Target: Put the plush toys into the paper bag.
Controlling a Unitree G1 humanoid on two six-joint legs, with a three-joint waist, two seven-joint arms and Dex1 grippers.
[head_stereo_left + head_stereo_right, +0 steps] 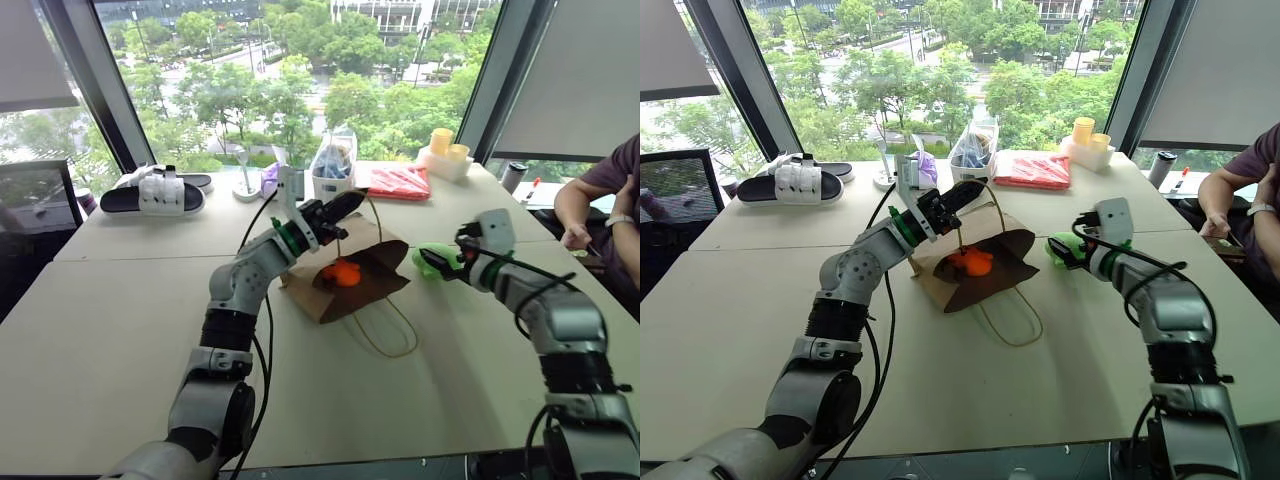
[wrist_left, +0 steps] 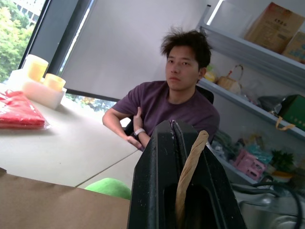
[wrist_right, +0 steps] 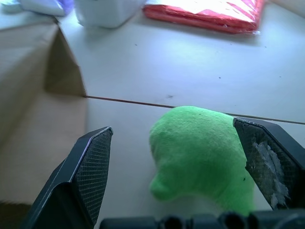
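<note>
While the left gripper [image 1: 345, 205] pinches the paper bag's [image 1: 345, 285] cord handle, orange toy [image 1: 343, 272] inside, the right gripper's [image 3: 183, 167] wide fingers straddle the green toy [image 3: 202, 150] beside the bag; advance, then close squarely.

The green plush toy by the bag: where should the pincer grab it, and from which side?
Probably across the rounded middle of the green plush toy, coming in low from the robot's side. The open right pincer already straddles it on the table, and the soft, blob-like body offers no handle, so squeezing its widest part seems safest.
</note>
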